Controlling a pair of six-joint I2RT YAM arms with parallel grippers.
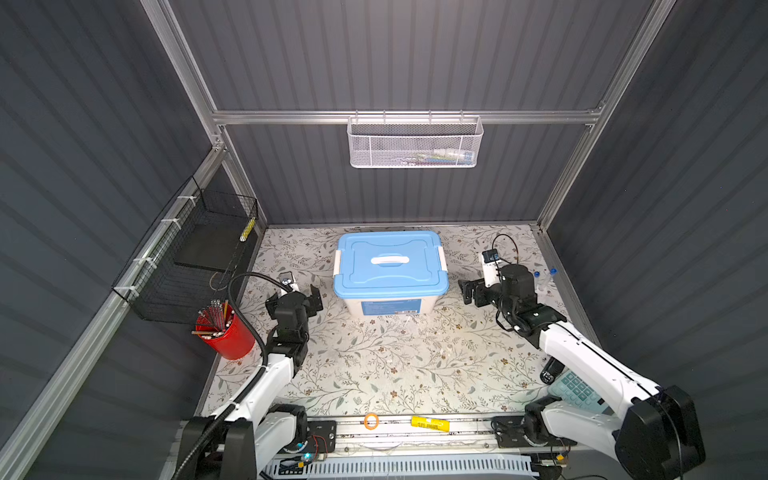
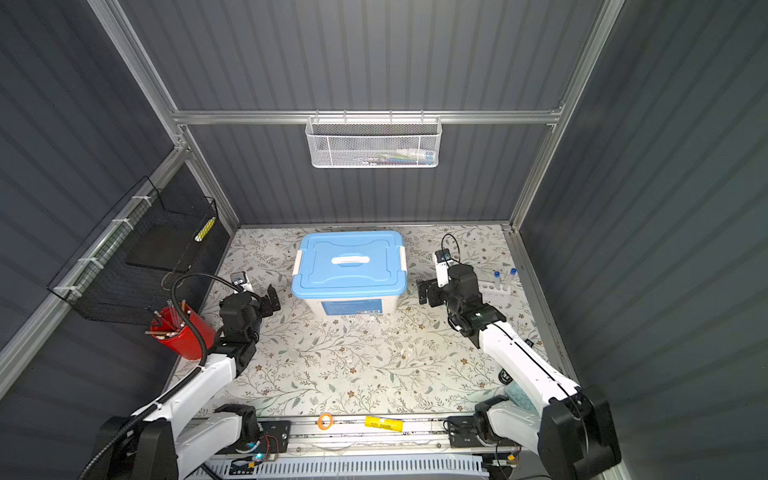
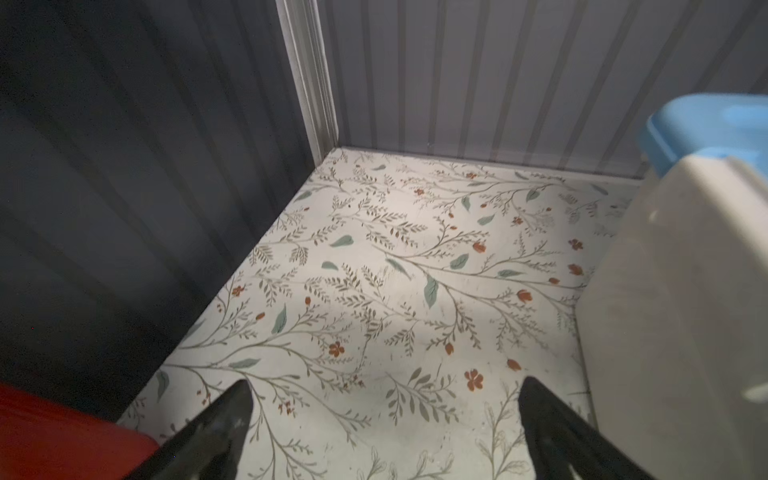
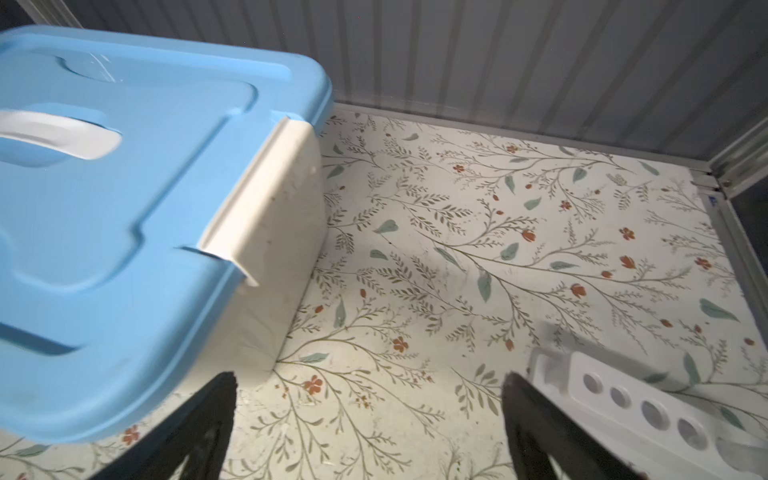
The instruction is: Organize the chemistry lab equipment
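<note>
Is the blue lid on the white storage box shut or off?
Shut. The blue plastic lid sits flat on the white storage box; in the right wrist view a white side clip laps over the lid's edge.

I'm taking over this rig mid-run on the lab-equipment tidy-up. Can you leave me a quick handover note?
Left gripper: open, empty, beside the blue-lidded box on the left in both top views.
Right gripper: open, empty, between the box and the white holed rack.
Done: two blue-capped tubes stand in the rack near the right wall.
Box is shut, lid on.
Left: no other glassware shows clearly; drawing the arms back is probably next.
</note>
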